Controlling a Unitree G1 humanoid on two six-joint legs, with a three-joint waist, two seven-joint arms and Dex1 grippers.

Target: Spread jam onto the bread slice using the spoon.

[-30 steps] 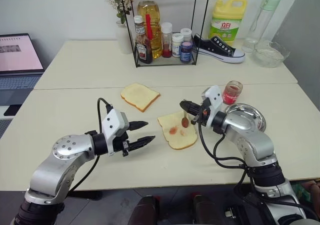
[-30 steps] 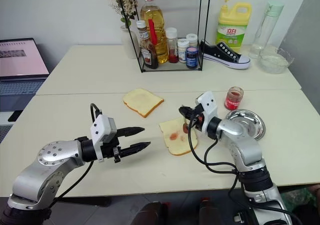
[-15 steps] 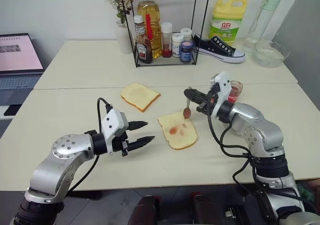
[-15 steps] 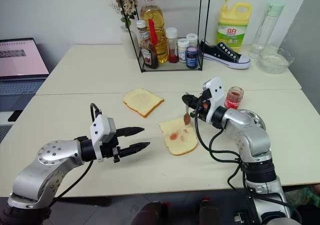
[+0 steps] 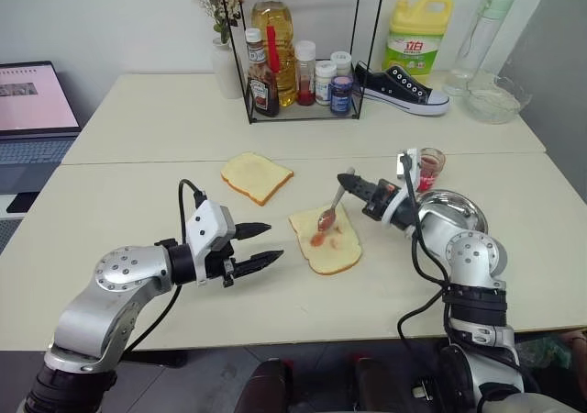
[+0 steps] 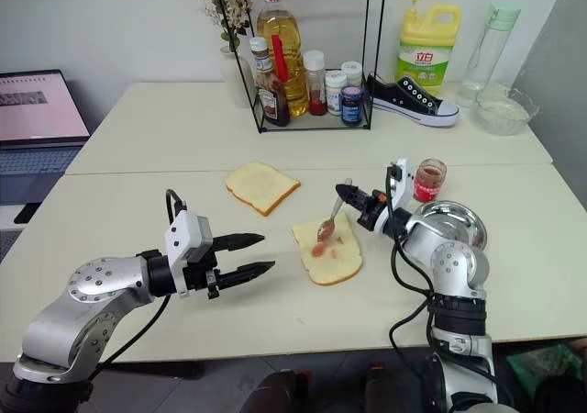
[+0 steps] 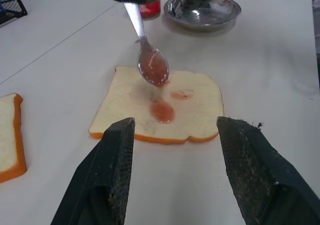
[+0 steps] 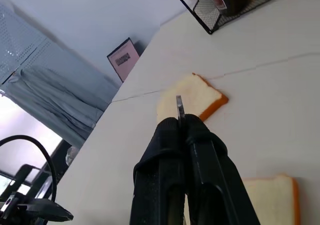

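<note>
- Your right gripper (image 5: pixel 347 181) fingers pinch the spoon (image 5: pixel 328 213) over the bread slice (image 5: pixel 326 239).
- A couple of jam smears (image 7: pixel 162 110) are down; most crumb's bare.
- Left gripper (image 5: pixel 261 244) fingers sit apart, empty.

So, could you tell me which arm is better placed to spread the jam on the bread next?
The right. Its gripper is shut on the spoon, whose jam-filled bowl sits over the bread slice, above the red smears. The left gripper is open and holds nothing, beside the slice.
</note>
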